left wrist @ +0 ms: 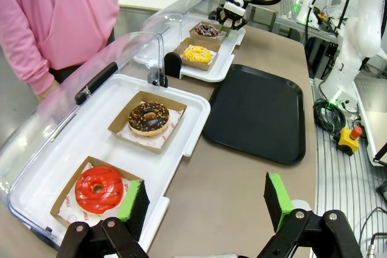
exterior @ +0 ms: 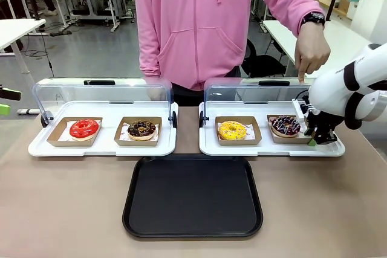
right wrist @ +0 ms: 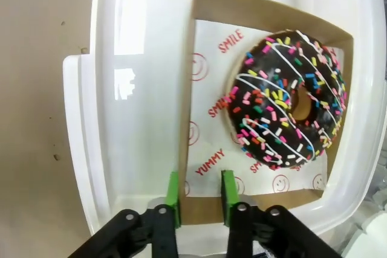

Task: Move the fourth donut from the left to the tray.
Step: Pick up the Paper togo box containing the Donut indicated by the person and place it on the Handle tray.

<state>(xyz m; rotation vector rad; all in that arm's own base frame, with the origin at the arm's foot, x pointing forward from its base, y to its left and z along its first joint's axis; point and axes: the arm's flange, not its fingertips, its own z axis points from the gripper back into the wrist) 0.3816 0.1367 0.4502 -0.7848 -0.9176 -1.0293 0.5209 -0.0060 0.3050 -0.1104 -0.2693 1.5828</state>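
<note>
Left claw [left wrist: 202, 197]: green pads wide apart, gripping nothing, over the brown table [exterior: 60, 209] by the near corner of the left white plastic tray [exterior: 109, 136]. That tray's clear dome lid is swung back. On it are two brown cardboard holders, one with a red-glazed ring donut [exterior: 84, 129], one with a chocolate ring donut with yellowish sprinkles [exterior: 141, 129]. At centre is the large flat black rectangular tray [exterior: 193, 196], its far rim just beside both white trays' near rims, with open tabletop on either side. The right white plastic tray [exterior: 264, 147], lid also back, has two holders: a yellow-glazed ring donut [exterior: 232, 130], then the fourth donut [exterior: 285, 125], dark chocolate with white drizzle and coloured sprinkles, in its square cardboard holder [right wrist: 266, 10] near the tray's right rim. Right claw [right wrist: 199, 188]: pads closing astride that holder's wall. A person's hand [exterior: 311, 52] points down above it. Count: four donuts, four holders, two lidded trays, one black tray.
</note>
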